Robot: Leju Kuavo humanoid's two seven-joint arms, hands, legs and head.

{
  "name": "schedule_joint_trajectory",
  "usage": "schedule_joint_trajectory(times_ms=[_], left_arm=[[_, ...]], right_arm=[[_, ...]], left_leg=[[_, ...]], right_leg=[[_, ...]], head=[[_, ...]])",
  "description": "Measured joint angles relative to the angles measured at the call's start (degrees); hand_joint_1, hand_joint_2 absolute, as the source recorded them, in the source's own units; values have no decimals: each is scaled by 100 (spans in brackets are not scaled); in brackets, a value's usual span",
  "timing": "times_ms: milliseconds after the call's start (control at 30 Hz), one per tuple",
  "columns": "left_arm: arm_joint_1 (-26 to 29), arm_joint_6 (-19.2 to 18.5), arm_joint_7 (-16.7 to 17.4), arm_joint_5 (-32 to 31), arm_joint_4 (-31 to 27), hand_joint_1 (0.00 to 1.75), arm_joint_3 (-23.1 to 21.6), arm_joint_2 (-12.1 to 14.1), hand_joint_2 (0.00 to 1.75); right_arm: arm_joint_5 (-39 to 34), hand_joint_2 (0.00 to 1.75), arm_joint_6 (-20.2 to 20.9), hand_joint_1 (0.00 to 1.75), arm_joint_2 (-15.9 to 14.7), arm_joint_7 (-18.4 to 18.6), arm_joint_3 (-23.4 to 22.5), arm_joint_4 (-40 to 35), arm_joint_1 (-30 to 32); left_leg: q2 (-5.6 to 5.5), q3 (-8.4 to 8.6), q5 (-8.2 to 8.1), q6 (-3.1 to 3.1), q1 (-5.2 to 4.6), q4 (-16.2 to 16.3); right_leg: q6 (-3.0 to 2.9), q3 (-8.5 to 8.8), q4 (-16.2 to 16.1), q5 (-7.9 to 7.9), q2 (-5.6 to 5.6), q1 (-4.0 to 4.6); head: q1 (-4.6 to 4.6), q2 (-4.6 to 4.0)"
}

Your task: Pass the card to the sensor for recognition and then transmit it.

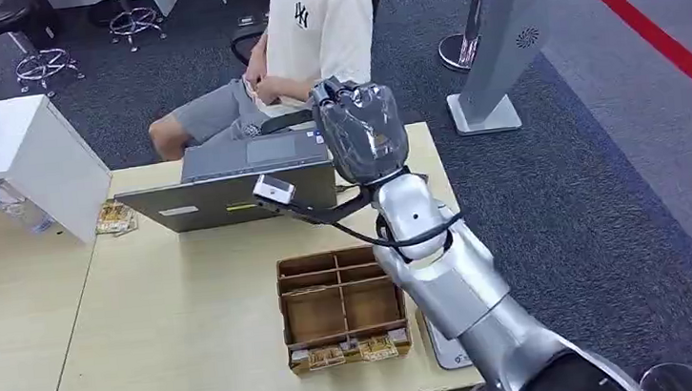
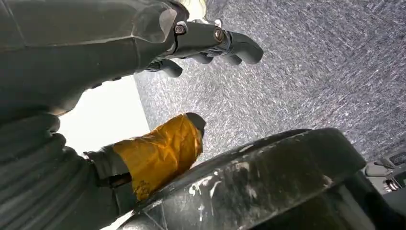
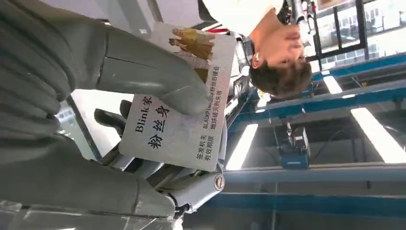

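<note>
A: What takes up most of the head view?

B: The pale wooden table point(image 1: 181, 317) fills the lower left and centre. Behind it, at the upper centre, a person in a white T-shirt and grey shorts point(image 1: 308, 36) sits on a chair. At the upper left stands a white box-shaped cabinet point(image 1: 23, 160).

A: And on the table?

B: A grey laptop point(image 1: 236, 182) lies at the far edge, its lid toward the robot. Nearer, at the lower centre, sits a brown wooden tray with compartments point(image 1: 341, 301); small printed cards point(image 1: 348, 352) lie in its front row.

A: Where is the robot's arm?

B: The silver right arm point(image 1: 457, 290) rises from the lower right, and the right hand point(image 1: 365, 131) is lifted above the laptop's right end, toward the person.

A: Is it holding the task card?

B: Yes. In the right wrist view the right hand's thumb point(image 3: 158, 79) presses on the white printed card with "Blink" lettering point(image 3: 177, 120), with the fingers behind it, so the card is gripped.

A: The left hand?

B: The left hand point(image 2: 182, 86), seen in the left wrist view, hangs over grey carpet, fingers apart and holding nothing, its thumb wrapped in yellow tape.
</note>
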Motion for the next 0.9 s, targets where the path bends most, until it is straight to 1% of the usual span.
schedule_joint_trajectory(times_ms=[33, 200, 367, 533, 900], left_arm=[[-3, -9, 0, -29, 2, 0, 0, 0, 175], [-16, -70, 33, -107, 2, 0, -2, 0, 175], [-35, -92, 48, -181, 2, 0, -7, 0, 175], [-41, -138, 79, -186, 2, 0, -9, 0, 175], [-41, -146, 94, -262, 4, 0, -9, -2, 175]], right_arm=[[0, 175, -2, 175, -33, 24, 113, 89, -52], [0, 175, -2, 175, -96, 60, 323, 506, -224], [0, 175, -2, 175, -144, 423, 779, 1249, -529], [0, 175, -2, 175, -151, 535, 1005, 1735, -655], [0, 175, -7, 175, -223, 811, 1186, 1980, -685]], left_leg=[[0, 0, 0, 0, 0, 0], [-1, -1, 0, 0, 0, 0], [-1, -1, 0, 0, 0, 0], [0, -1, 0, 0, 0, 0], [-1, -2, 0, 0, 0, 0]], right_leg=[[0, 0, 0, 0, 0, 0], [0, -1, 0, 0, 0, 1], [0, -1, 0, 0, -1, 1], [0, -2, 0, 0, 1, 1], [0, -2, -1, 0, 0, 1]], head=[[0, 0], [-2, 0], [-2, 0], [-2, 0], [0, 0]])
